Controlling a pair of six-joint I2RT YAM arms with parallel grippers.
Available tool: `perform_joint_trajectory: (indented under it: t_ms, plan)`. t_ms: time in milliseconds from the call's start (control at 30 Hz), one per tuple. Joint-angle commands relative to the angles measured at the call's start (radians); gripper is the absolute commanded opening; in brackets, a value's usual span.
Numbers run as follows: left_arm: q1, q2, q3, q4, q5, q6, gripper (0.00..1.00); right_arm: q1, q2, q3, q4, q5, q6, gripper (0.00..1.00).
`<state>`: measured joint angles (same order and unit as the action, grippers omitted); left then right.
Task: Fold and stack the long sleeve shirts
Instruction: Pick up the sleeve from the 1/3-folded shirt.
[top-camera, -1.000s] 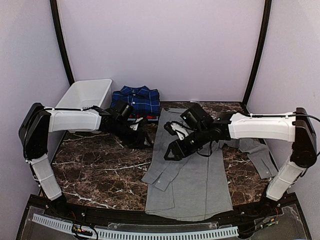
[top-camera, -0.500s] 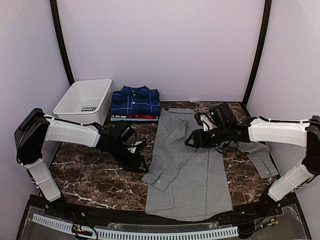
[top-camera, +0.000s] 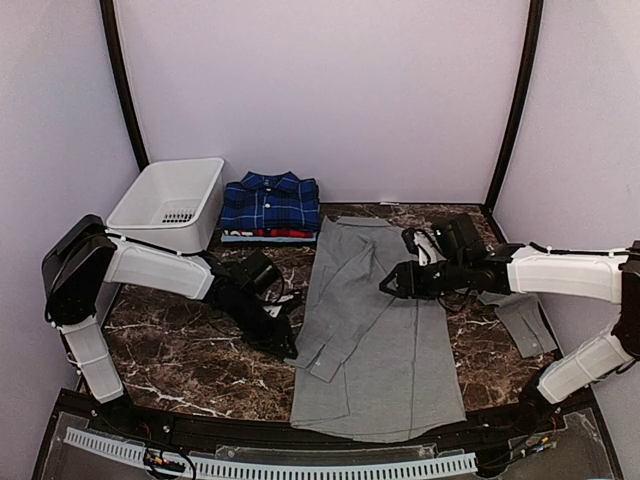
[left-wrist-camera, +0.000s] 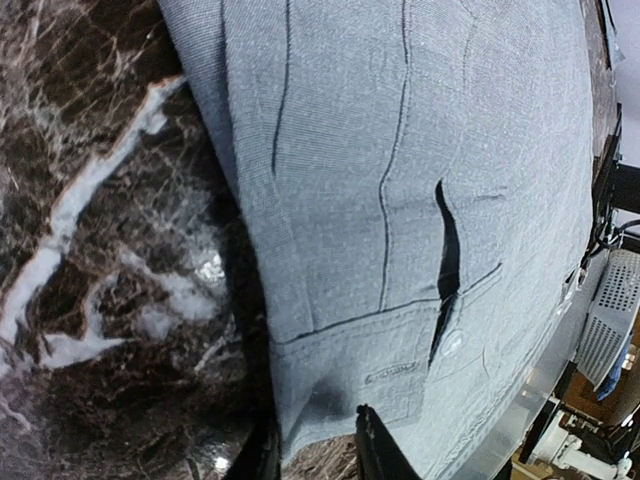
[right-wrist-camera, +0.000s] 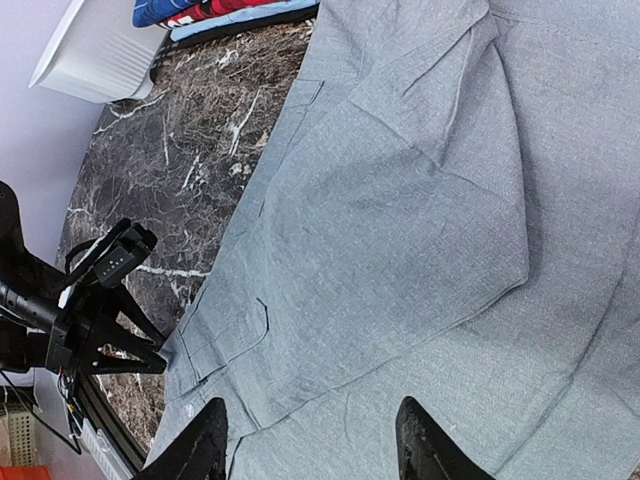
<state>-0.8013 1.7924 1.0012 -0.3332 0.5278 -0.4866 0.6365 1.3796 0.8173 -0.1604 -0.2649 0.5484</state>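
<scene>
A light grey long sleeve shirt (top-camera: 385, 345) lies flat across the middle of the marble table, its left sleeve folded in over the body. The sleeve's cuff (top-camera: 318, 357) (left-wrist-camera: 400, 350) points at the near left. My left gripper (top-camera: 286, 338) (left-wrist-camera: 315, 452) is low at that cuff, jaws narrow but apart, straddling its corner. My right gripper (top-camera: 395, 284) (right-wrist-camera: 312, 450) hovers open over the shirt's upper body with nothing in it. A folded dark blue plaid shirt (top-camera: 270, 202) sits at the back on a shirt with red and white edges (top-camera: 268, 235).
A white plastic basket (top-camera: 168, 205) stands at the back left beside the folded stack. The grey shirt's other sleeve (top-camera: 522, 322) trails off to the right under my right arm. Bare marble (top-camera: 180, 330) lies left of the shirt.
My left gripper came down to the cuff and its jaws narrowed. My right gripper drew back to the right, off the folded sleeve.
</scene>
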Motion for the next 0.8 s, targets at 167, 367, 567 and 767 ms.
perform_joint_trajectory:
  t_ms: [167, 367, 567, 767]
  plan:
    - [-0.028, 0.004, 0.103, -0.128, 0.055, 0.004, 0.0, -0.01, -0.041, -0.04, 0.059, -0.019, -0.015, 0.54]
    - [-0.041, 0.006, 0.176, -0.181, 0.136, -0.015, 0.0, -0.011, -0.052, -0.062, 0.043, 0.011, -0.018, 0.54]
    - [-0.074, 0.004, 0.243, -0.158, 0.239, -0.109, 0.0, -0.012, -0.032, -0.041, 0.007, 0.029, -0.032, 0.55]
    - [-0.093, -0.062, 0.186, 0.113, 0.363, -0.373, 0.0, -0.013, 0.007, -0.028, -0.007, 0.024, -0.037, 0.55]
